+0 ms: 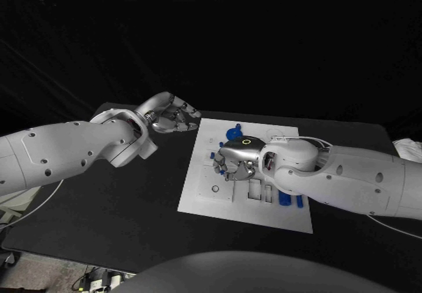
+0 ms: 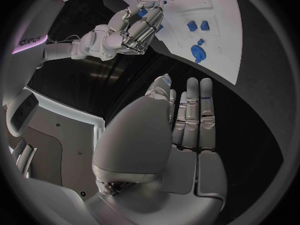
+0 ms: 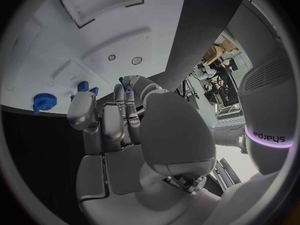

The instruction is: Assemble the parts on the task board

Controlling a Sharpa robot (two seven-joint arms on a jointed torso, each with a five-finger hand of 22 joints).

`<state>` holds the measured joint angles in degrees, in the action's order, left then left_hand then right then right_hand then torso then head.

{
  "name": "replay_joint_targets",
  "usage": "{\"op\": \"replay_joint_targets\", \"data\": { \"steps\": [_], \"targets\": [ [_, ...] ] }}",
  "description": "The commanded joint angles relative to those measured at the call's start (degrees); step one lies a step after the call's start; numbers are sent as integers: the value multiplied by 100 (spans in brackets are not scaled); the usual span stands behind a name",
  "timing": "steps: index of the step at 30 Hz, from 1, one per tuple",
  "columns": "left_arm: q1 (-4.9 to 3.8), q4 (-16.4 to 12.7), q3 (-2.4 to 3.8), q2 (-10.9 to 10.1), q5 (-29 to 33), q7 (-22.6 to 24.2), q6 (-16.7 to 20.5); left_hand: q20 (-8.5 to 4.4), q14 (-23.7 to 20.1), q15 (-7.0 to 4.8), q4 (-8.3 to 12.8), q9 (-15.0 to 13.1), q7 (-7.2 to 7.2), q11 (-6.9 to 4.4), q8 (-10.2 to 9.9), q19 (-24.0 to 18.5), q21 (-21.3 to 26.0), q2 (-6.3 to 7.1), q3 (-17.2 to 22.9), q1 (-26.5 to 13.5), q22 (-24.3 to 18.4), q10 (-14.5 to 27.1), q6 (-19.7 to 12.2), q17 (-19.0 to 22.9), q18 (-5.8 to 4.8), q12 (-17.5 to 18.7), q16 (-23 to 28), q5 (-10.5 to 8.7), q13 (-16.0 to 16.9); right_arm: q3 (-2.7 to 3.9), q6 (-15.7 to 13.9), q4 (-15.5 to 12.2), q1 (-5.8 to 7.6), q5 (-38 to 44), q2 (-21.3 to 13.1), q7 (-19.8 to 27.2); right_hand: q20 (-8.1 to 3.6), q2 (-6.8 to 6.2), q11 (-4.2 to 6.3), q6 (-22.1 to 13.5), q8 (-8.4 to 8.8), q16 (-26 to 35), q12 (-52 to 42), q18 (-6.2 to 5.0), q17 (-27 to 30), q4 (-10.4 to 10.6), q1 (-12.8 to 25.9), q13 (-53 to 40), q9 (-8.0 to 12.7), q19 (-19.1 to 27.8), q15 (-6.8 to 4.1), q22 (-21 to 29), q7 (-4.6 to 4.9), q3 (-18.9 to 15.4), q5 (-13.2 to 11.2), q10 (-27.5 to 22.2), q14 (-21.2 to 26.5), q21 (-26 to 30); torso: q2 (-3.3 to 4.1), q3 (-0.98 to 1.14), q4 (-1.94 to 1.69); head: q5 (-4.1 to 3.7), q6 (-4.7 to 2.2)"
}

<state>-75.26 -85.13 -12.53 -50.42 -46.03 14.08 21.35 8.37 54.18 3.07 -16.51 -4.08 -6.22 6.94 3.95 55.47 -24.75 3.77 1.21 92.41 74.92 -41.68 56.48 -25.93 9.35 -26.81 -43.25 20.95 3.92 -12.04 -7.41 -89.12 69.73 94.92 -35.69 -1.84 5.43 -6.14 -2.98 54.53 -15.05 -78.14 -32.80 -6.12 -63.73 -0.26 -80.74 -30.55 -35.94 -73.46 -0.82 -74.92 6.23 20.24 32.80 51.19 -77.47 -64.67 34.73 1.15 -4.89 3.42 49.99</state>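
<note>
White task board (image 1: 198, 198) lying flat in the middle of the black table (image 1: 105, 213), long side running away from the robot. Small blue parts scattered on it: a gear-like blue piece (image 1: 233, 131) near the far edge, smaller blue pieces (image 2: 197, 26) just beside it, blue pegs (image 1: 290, 200) near the right edge by shallow slots. Probably light, rigid plastic, smooth and a little slippery; best pinched by the sides between fingertips, with care not to flick them off the board.

Right hand (image 1: 236, 160) over the middle of the board, palm down, fingers curled toward the surface; something small and blue at the fingertips (image 3: 127, 82) in the right wrist view, but whether pinched or merely touched, cannot tell. Right arm reaching in well above the board's near right portion.

Left hand (image 1: 171, 113) raised just off the board's far left corner, above the table, holding nothing, fingers straight and side by side in the left wrist view, relaxed rather than clenched.
</note>
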Motion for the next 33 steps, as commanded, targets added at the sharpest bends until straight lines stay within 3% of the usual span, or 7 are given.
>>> {"op": "replay_joint_targets", "data": {
  "steps": [1,14,33],
  "targets": [
    [12,3,3,22,47,56,-59,3,48,5,-21,-4,-35,17,11,-15,32,-42,-3,-33,66,39,12,15,8,-30,37,33,-2,2,107,-38,-43,147,-26,-73,-2,-23,-38,-19,23,30,37,40,6,-23,32,7,-5,42,24,-743,18,23,-26,-1,25,20,-3,-3,8,15,1],
    [33,19,2,50,47,44,-91,20,202,-3,-17,-1,-41,37,5,34,29,-45,-4,-25,100,59,4,57,32,-84,-32,34,-2,2,30,-57,-159,304,-129,-120,9,-28,-49,-22,40,33,48,36,16,-40,25,12,-3,55,37,-739,31,37,-47,2,30,34,-18,-21,7,10,1],
    [36,54,2,73,29,-50,-111,30,280,-9,-16,2,-15,56,-2,76,22,-40,-7,-17,117,65,-12,80,49,-121,-83,33,-2,2,-161,78,-237,395,-143,-93,14,-29,-53,-22,49,29,52,36,8,-53,16,14,-2,56,43,-739,37,48,-54,8,25,32,-24,-27,4,20,1]
  ]
}}
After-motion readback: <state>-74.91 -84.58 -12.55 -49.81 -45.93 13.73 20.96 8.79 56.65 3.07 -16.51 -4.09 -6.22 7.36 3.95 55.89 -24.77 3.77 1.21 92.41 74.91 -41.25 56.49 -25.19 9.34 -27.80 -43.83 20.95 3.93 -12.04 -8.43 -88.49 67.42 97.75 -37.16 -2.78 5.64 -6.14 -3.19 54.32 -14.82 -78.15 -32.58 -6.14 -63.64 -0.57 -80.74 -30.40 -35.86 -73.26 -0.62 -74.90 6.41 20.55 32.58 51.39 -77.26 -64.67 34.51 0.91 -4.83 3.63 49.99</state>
